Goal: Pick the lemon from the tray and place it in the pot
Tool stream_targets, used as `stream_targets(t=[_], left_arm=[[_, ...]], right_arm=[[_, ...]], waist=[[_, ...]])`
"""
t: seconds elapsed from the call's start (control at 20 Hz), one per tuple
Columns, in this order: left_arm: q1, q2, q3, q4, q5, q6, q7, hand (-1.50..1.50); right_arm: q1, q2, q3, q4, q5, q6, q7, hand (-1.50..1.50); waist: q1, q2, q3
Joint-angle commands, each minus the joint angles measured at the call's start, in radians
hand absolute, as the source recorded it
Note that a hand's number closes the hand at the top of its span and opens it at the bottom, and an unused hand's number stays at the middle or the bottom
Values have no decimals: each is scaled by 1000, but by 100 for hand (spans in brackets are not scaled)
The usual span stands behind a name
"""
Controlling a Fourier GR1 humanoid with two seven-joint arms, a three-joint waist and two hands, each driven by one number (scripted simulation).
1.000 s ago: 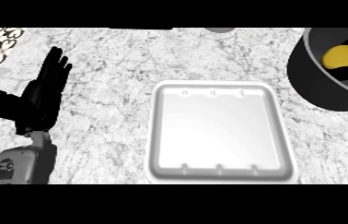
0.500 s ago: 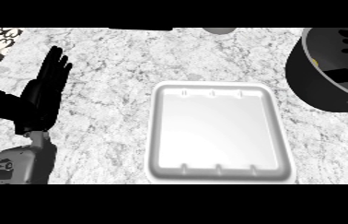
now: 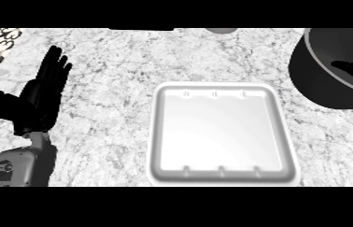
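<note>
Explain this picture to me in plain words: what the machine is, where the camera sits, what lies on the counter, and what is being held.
The camera looks steeply down from a humanoid robot's head onto a speckled grey-white stone counter. At the left edge, the grey forearm ends in the robot's black left hand, open with fingers up, resting and holding nothing. Only a bit of the right hand is in view, inside the pot at the right edge. In the middle lies a white rectangular tray with nothing on it. At the upper right stands a dark round pot, partly cut off. No lemon can be seen.
</note>
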Motion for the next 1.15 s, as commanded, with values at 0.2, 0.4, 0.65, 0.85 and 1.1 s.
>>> stream_targets(t=[0.2, 0.4, 0.65, 0.85, 1.1], left_arm=[[31, 15, 31, 1, 25, -28, -26, 0], [2, 2, 1, 2, -3, -13, -10, 0], [50, -15, -11, -74, 4, -8, 16, 0], [-23, -8, -1, 18, -26, 14, 10, 0], [20, 9, 23, -5, 11, -30, -28, 0]], right_arm=[[65, -170, -83, 100, -127, 173, -72, -150], [89, -276, -83, 168, -131, 262, -102, -150], [188, -322, -92, 201, -156, 348, -196, -150], [207, -335, -78, 210, -160, 362, -230, -150], [195, -384, -80, 240, -167, 380, -200, -150]], waist=[[-9, 1, 8], [-1, 7, 10], [1, 3, 11], [-6, 5, 10], [9, 7, 12]])
